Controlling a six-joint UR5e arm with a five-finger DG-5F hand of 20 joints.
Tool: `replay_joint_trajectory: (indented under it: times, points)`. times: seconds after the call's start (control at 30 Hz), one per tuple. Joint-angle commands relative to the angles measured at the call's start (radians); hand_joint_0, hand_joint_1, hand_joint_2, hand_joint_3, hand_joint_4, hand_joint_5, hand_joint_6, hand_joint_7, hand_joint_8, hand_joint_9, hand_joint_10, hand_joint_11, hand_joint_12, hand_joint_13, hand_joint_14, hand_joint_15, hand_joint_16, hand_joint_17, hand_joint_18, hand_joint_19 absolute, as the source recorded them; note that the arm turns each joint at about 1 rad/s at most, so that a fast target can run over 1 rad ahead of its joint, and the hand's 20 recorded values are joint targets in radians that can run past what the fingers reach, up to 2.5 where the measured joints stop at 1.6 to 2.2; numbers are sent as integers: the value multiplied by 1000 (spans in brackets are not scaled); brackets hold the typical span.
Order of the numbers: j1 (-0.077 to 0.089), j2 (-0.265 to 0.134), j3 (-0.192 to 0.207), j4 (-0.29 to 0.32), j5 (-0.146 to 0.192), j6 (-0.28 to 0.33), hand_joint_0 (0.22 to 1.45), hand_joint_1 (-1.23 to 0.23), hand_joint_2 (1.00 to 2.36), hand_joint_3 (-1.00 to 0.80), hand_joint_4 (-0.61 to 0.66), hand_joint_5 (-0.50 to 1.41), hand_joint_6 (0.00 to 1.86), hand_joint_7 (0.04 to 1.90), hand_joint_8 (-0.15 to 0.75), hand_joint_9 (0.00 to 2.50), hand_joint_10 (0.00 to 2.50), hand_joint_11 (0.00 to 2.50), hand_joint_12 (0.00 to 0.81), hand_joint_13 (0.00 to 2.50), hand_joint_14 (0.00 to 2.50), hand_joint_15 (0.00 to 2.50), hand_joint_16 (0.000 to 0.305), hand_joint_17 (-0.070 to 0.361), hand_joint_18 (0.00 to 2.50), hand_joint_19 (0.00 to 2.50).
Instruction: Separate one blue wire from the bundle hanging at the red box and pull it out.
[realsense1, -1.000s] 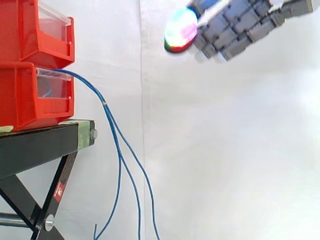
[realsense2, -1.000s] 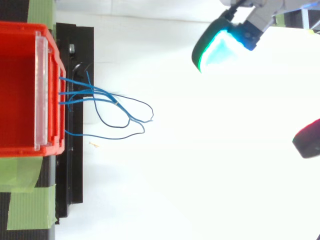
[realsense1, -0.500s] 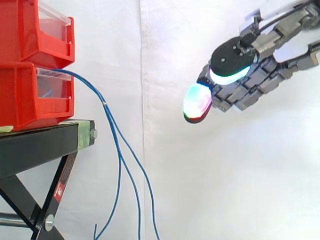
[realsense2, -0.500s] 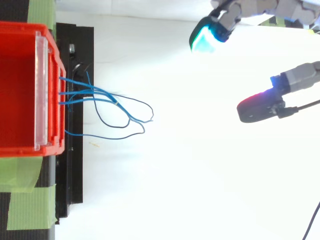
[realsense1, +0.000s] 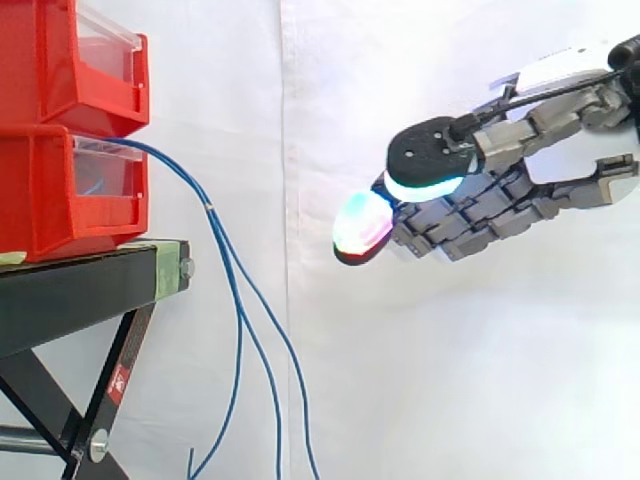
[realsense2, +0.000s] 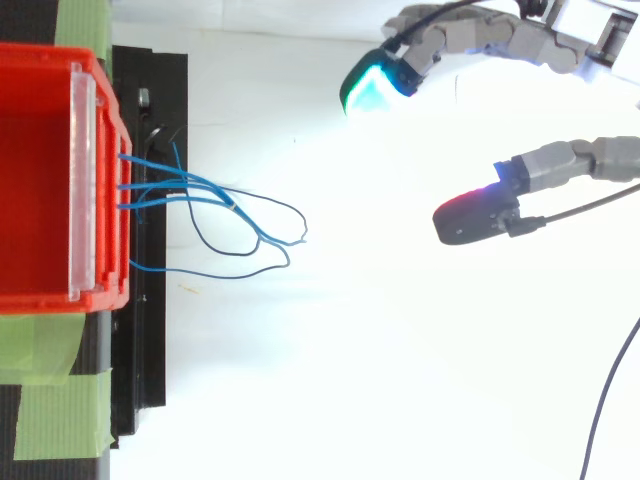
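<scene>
Two red bins (realsense1: 40, 60) stood stacked on a black stand (realsense1: 80, 290) at the left of the side view; the hand (realsense1: 480, 210) hung apart at the right.
White curtain (realsense1: 450, 380) backed the whole scene. The fingers (realsense2: 450, 35) were extended and spread, with a wide gap between them in the top view, and nothing was held. Several blue wires (realsense1: 228, 270) left the front of the lower bin (realsense1: 50, 190), arched past the stand's edge and hung to the bottom of the frame, well apart from the glowing fingertips (realsense1: 362, 225).
</scene>
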Motion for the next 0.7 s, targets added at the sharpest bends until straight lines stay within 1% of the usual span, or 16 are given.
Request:
replay_joint_trajectory:
  times: [0.0, 0.03, 0.17, 0.2, 0.23, 0.27, 0.3, 0.37, 0.43, 0.47, 0.57, 0.67]
  points:
    - [7, -37, -9, 173, 26, 17, 511, -706, 1000, -500, 258, -233, 501, 745, 320, 265, 0, 44, 420, 139, 4, 181, 64, 144, 36, 106]
    - [7, -74, -9, 182, 23, 58, 511, -705, 1000, -500, 259, -233, 501, 746, 320, 265, 0, 44, 420, 141, 4, 182, 64, 144, 35, 106]
    - [10, -120, -9, 208, 16, 144, 509, -696, 1000, -500, 260, -233, 502, 742, 322, 269, 0, 44, 421, 146, 4, 184, 64, 144, 41, 111]
    - [10, -140, -9, 235, 16, 144, 508, -696, 1000, -500, 262, -233, 501, 743, 322, 271, 0, 45, 421, 148, 4, 181, 64, 144, 43, 118]
    - [11, -146, -9, 247, 14, 206, 508, -695, 1000, -500, 262, -232, 501, 743, 322, 271, 0, 44, 421, 148, 4, 184, 64, 144, 44, 111]
    - [11, -154, -9, 259, 16, 218, 507, -694, 1000, -500, 262, -232, 501, 742, 324, 275, 0, 51, 422, 149, 5, 184, 64, 144, 48, 109]
    - [14, -177, -9, 317, 17, 244, 507, -694, 1000, -500, 261, -232, 502, 742, 327, 285, 1, 62, 421, 151, 5, 181, 64, 144, 48, 108]
    - [14, -192, -9, 345, 17, 243, 506, -692, 1000, -500, 262, -232, 501, 743, 327, 287, 1, 56, 422, 153, 5, 185, 64, 144, 52, 122]
    - [17, -220, -9, 399, 17, 243, 505, -693, 1000, -500, 261, -232, 501, 743, 327, 287, 1, 56, 423, 156, 5, 190, 64, 144, 60, 114]
    - [17, -245, -9, 440, 17, 246, 505, -691, 1000, -500, 263, -232, 501, 743, 325, 290, 0, 59, 425, 161, 5, 188, 64, 144, 61, 120]
    - [22, -268, -8, 501, 22, 243, 506, -690, 1000, -500, 263, -232, 501, 742, 326, 292, 1, 58, 424, 166, 4, 196, 64, 144, 65, 115]
    - [28, -275, -8, 531, 22, 239, 506, -691, 1000, -500, 263, -232, 501, 744, 326, 293, 0, 68, 425, 173, 5, 197, 64, 144, 68, 129]
